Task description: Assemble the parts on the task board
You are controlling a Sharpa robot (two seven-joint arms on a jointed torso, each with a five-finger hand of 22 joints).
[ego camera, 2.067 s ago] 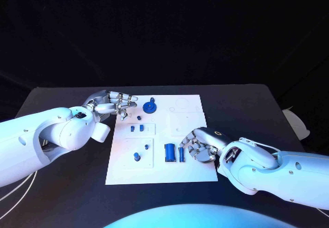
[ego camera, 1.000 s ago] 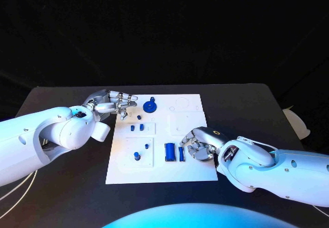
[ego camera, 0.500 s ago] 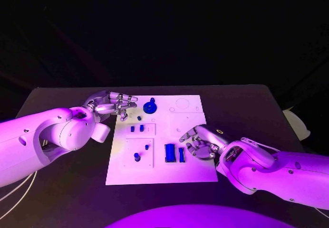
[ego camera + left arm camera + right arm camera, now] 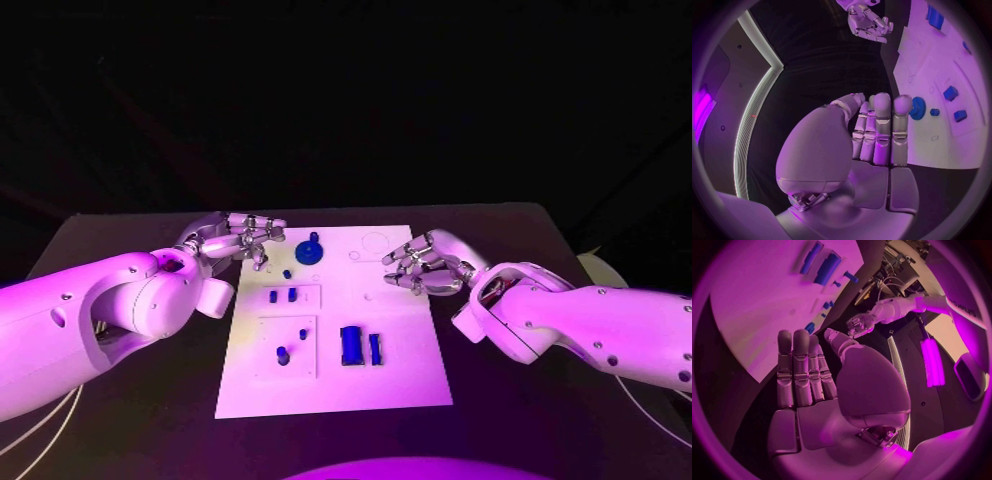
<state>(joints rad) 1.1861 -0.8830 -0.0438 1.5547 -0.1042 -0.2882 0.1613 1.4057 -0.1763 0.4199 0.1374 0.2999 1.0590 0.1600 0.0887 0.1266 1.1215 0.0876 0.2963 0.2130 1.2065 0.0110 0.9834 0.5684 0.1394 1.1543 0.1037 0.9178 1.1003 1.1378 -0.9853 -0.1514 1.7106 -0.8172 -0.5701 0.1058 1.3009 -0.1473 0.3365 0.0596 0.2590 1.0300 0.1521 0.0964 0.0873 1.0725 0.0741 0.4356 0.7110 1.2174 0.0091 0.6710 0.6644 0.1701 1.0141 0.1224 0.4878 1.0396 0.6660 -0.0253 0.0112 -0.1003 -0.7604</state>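
Observation:
The white task board (image 4: pixel 404 385) lies in the middle of the black table. On it are a blue gear (image 4: pixel 313 247), a small blue piece (image 4: pixel 286 273), two short blue blocks (image 4: pixel 281 295), a blue peg (image 4: pixel 283 354) and two blue bars (image 4: pixel 361 346). My left hand (image 4: pixel 238 235) hovers at the board's far left corner, beside the gear (image 4: pixel 917 107), fingers (image 4: pixel 881 127) straight and holding nothing. My right hand (image 4: pixel 423 265) hangs over the board's right edge, well beyond the bars (image 4: pixel 829 267), fingers (image 4: pixel 801 370) extended and holding nothing.
Black table surface (image 4: pixel 548 390) surrounds the board on all sides. A pale object (image 4: pixel 594 265) sits at the table's right edge. Printed circle outlines (image 4: pixel 375 241) mark the board's far right part, near my right hand.
My right hand has left the spot beside the two bars and moved toward the far right of the board, with its fingers straightened. The left hand has barely moved.

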